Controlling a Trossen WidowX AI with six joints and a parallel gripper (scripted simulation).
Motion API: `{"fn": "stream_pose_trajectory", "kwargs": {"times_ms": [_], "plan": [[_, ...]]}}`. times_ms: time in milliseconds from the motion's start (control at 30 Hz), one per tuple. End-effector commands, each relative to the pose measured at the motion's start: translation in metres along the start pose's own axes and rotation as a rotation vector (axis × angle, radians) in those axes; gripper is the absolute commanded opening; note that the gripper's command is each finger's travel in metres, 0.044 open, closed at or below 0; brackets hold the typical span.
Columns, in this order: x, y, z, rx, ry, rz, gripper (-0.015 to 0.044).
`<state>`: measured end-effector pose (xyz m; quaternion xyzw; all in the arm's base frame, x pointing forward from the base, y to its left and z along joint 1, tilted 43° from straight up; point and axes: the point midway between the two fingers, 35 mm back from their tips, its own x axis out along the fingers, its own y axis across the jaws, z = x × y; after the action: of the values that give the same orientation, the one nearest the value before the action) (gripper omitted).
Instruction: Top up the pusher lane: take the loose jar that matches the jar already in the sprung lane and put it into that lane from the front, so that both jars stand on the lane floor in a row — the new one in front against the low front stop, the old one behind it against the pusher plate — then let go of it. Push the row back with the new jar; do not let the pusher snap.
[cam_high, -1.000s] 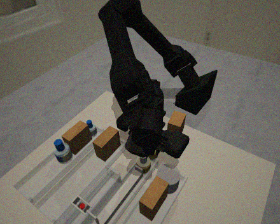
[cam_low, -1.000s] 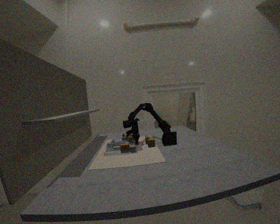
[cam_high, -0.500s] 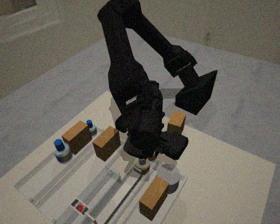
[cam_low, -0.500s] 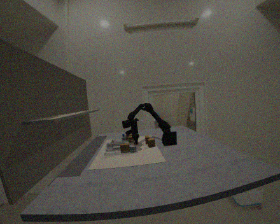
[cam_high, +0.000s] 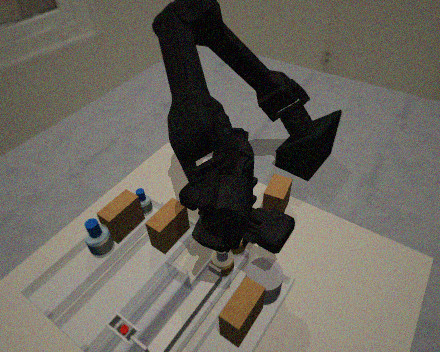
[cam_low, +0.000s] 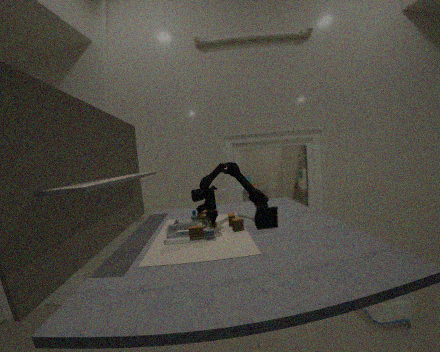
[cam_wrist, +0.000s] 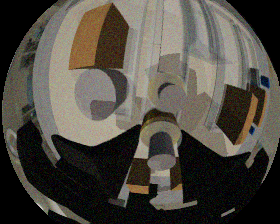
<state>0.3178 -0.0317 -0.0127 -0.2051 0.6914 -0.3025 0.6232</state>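
My gripper (cam_high: 242, 241) (cam_low: 212, 221) (cam_wrist: 160, 131) is shut on an upright jar with a grey cap and a cream and amber body. This held jar (cam_high: 239, 248) (cam_wrist: 161, 146) is mostly hidden by the fingers in the top view. The matching jar (cam_high: 222, 264) (cam_wrist: 169, 94) stands in the lane straight ahead of it, very close; whether they touch I cannot tell. The held jar's base and the low front stop are hidden. A slider with a red mark (cam_high: 124, 329) shows at the lower left in the top view; the pusher plate is not clearly made out.
A wide grey cylinder (cam_high: 265, 281) (cam_wrist: 95, 95) and a wooden block (cam_high: 242, 311) (cam_wrist: 98, 37) stand beside the lane. Across the rack are more blocks (cam_high: 167, 226) (cam_wrist: 237, 116) and blue-capped bottles (cam_high: 99, 241). Another block (cam_high: 277, 194) stands behind the gripper.
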Motion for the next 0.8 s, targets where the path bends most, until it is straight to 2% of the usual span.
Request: {"fn": "stream_pose_trajectory", "kwargs": {"times_ms": [0, 767], "plan": [[-0.0043, -0.001, 0.0095, 0.013, -0.026, -0.001, 0.0], [-0.0069, -0.002, 0.0172, 0.013, -0.026, -0.001, 0.0]]}}
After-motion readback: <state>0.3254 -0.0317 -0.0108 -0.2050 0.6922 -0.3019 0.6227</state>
